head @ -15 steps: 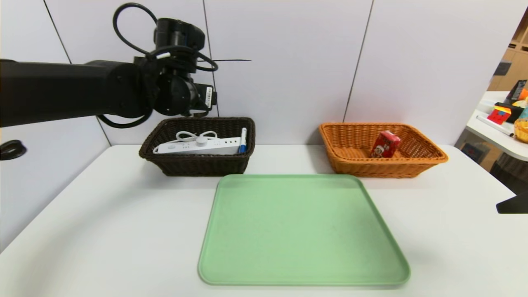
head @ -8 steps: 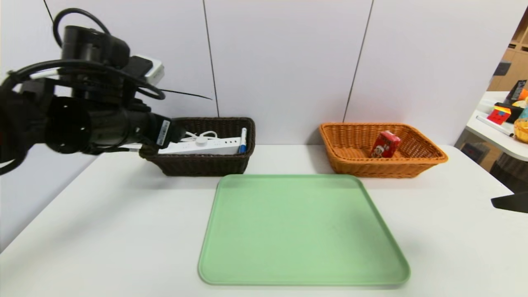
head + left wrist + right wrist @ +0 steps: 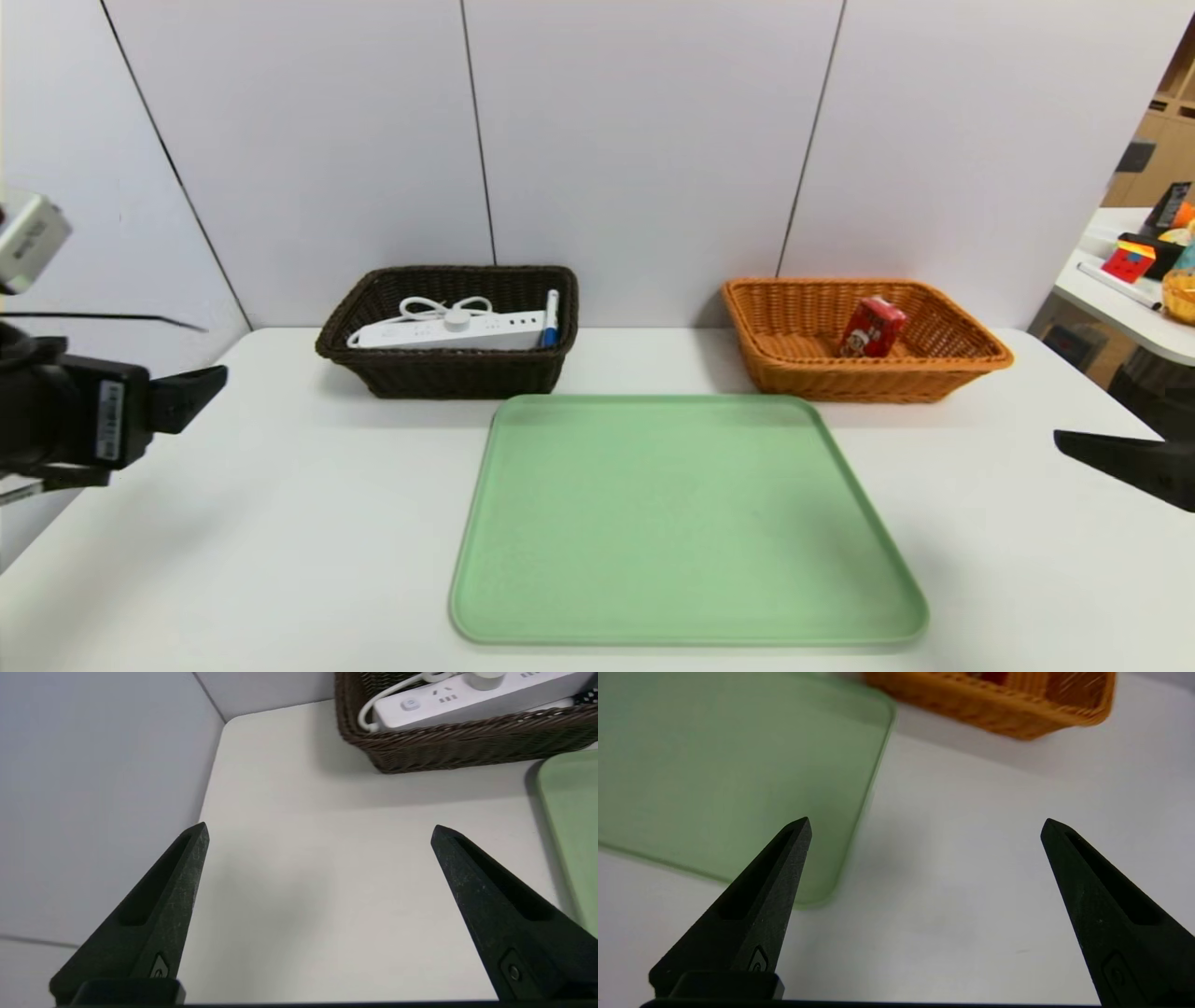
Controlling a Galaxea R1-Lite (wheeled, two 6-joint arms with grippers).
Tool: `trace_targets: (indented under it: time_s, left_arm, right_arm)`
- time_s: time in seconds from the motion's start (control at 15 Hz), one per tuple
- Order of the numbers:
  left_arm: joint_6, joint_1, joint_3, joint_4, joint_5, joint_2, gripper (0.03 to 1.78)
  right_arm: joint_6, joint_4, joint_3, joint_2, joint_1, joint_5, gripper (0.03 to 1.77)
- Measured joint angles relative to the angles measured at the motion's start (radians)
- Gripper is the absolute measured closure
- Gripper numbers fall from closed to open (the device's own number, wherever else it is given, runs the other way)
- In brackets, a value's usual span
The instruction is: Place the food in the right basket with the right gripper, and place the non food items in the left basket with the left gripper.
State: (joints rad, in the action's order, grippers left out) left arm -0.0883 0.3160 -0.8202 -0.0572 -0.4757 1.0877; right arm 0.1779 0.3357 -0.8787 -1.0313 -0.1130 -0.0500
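Observation:
The dark brown left basket point(image 3: 448, 378) holds the non food items: a white power strip point(image 3: 467, 333) with its coiled cord, a round white device point(image 3: 456, 320) on top of it, and a blue-capped marker point(image 3: 550, 322). The food, a red drink carton point(image 3: 873, 327), leans inside the orange-tan right basket point(image 3: 803, 373). My left gripper point(image 3: 319, 828) hovers open and empty over the bare table left of the dark basket point(image 3: 467, 751). My right gripper point(image 3: 925, 821) is open and empty above the table, right of the tray, with the orange basket point(image 3: 994, 709) beyond it.
A flat green tray point(image 3: 681, 523) lies bare at the table's middle, in front of both baskets. The wall stands right behind the baskets. A side table point(image 3: 1120, 289) with colourful things is off to the far right.
My left arm has drawn back from above the dark basket, to the table's left side. My right gripper has come a little further into the head view.

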Motion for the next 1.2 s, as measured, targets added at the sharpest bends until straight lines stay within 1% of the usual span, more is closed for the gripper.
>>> trace_targets:
  time_s: [0.07,0.27,0.4,0.47,0.67,0.87,0.93,1.07,1.2]
  left_arm:
    - [0.000,-0.032,0.041,0.001,-0.002,-0.053,0.12]
    - [-0.007,-0.123,0.143,0.005,-0.006,-0.192,0.12]
    - [-0.016,-0.150,0.196,0.010,-0.013,-0.285,0.12]
    - [-0.019,-0.156,0.222,0.011,-0.027,-0.330,0.12]
    - [-0.020,-0.163,0.319,0.012,-0.077,-0.473,0.12]
    - [-0.019,-0.176,0.391,0.012,-0.128,-0.605,0.12]
    - [-0.019,-0.197,0.407,0.010,-0.137,-0.645,0.12]
    - [-0.022,-0.242,0.429,0.008,-0.130,-0.714,0.12]
    - [-0.021,-0.264,0.457,0.012,-0.123,-0.778,0.12]
  right_arm:
    - [0.017,-0.034,0.021,0.030,0.034,-0.007,0.10]
    - [0.029,-0.044,0.044,0.134,0.113,-0.034,0.10]
    - [0.028,-0.042,0.059,0.210,0.144,-0.033,0.10]
    - [0.028,-0.042,0.075,0.254,0.153,-0.030,0.10]
    - [0.028,-0.020,0.153,0.419,0.166,-0.008,0.10]
    - [0.021,0.082,0.199,0.589,0.169,-0.002,0.10]
    - [0.011,0.118,0.209,0.643,0.170,0.001,0.10]
    - [-0.041,0.140,0.195,0.707,0.171,0.013,0.10]
    - [-0.060,0.120,0.170,0.735,0.171,0.016,0.10]
